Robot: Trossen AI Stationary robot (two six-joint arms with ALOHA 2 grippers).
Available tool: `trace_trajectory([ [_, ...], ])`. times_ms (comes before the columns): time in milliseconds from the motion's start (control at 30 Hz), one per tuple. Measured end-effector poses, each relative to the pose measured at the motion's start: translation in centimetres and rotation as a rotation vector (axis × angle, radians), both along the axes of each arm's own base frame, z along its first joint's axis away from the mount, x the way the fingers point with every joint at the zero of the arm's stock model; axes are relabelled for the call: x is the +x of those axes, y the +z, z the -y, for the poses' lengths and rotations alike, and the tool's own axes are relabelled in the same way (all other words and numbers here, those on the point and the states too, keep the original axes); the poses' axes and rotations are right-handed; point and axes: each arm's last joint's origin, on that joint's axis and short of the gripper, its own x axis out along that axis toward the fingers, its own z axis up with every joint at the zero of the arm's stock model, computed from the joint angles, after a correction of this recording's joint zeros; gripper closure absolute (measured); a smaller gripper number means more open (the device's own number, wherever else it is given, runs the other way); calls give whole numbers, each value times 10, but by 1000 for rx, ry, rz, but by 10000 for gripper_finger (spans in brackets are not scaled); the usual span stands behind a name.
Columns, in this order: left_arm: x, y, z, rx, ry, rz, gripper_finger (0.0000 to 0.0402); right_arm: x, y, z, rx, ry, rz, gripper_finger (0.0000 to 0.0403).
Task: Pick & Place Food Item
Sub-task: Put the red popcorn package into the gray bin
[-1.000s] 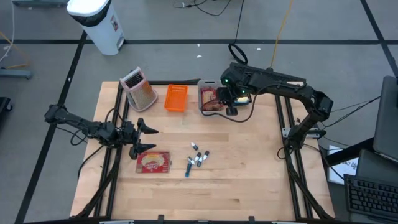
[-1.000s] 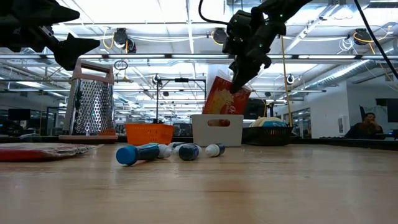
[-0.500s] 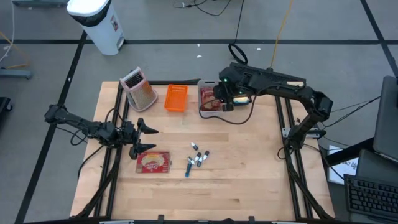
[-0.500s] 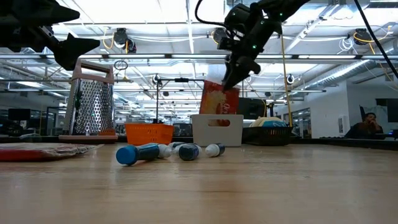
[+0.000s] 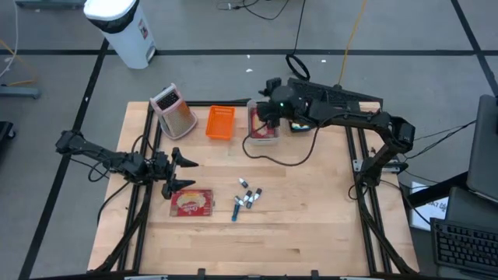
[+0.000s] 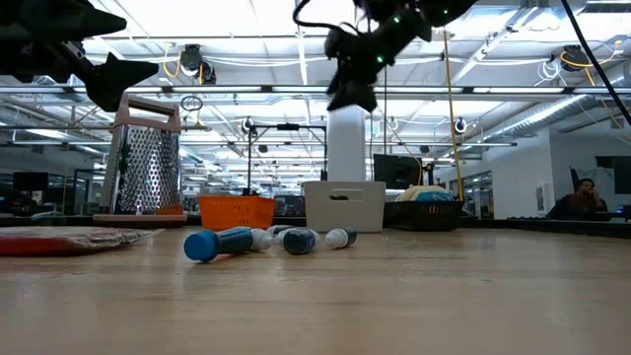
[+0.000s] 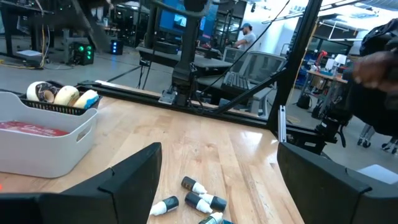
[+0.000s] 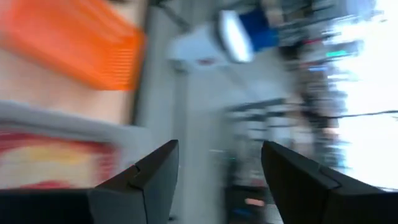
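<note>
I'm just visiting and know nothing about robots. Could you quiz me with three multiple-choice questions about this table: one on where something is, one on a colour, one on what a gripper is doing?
1. Where does the red snack packet lie?
A. in the orange basket
B. flat on the table near the left gripper
C. on the grater

2. What colour is the basket beside the metal grater?
A. orange
B. green
C. black

3. The right gripper over the white bin is:
A. clamped on a marker
B. out of sight
C. open, holding nothing

Answers: 1 B, it rests on bare wood by the left gripper. 2 A, plainly orange from above. 3 C, its wrist view shows spread fingers with nothing between.
</note>
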Motion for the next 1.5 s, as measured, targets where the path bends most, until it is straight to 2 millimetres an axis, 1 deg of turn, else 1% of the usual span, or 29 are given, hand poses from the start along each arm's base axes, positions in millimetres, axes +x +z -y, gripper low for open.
trace_trajectory([
  [100,0,0,0,0,0,0,80,8,14,-14,-177,-62,40,178],
  [167,0,0,0,0,0,0,80,12,21,-23,-230,-69,80,177],
  [300,0,0,0,0,0,0,80,16,23,-35,-223,-37,118,179],
  [400,0,0,0,0,0,0,80,16,20,-37,-162,-46,136,183],
  [467,0,0,0,0,0,0,80,15,14,-37,-70,-43,148,186],
  [533,0,0,0,0,0,0,80,13,5,-36,74,-7,149,189],
  [667,0,0,0,0,0,0,80,9,-12,-39,474,125,142,196],
  [767,0,0,0,0,0,0,80,7,-17,-45,735,259,126,201],
  [833,0,0,0,0,0,0,80,8,-23,-50,855,353,139,204],
  [933,0,0,0,0,0,0,80,7,-42,-56,981,480,192,210],
  [1000,0,0,0,0,0,0,80,0,-54,-59,1031,536,243,215],
  [1067,0,0,0,0,0,0,80,-4,-65,-60,1023,575,324,220],
  [1167,0,0,0,-1,0,3,80,-22,-82,-65,1045,580,392,227],
  [1200,0,1,0,-2,0,7,80,-25,-85,-66,1031,599,428,229],
  [1300,0,4,0,-20,3,34,80,-47,-90,-73,1011,641,493,232],
  [1367,0,3,0,-47,2,29,80,-57,-90,-77,982,674,537,232],
  [1433,0,3,0,-85,4,27,80,-72,-92,-82,979,685,546,230],
  [1500,0,3,-1,-137,22,26,80,-83,-88,-85,958,705,577,230],
])
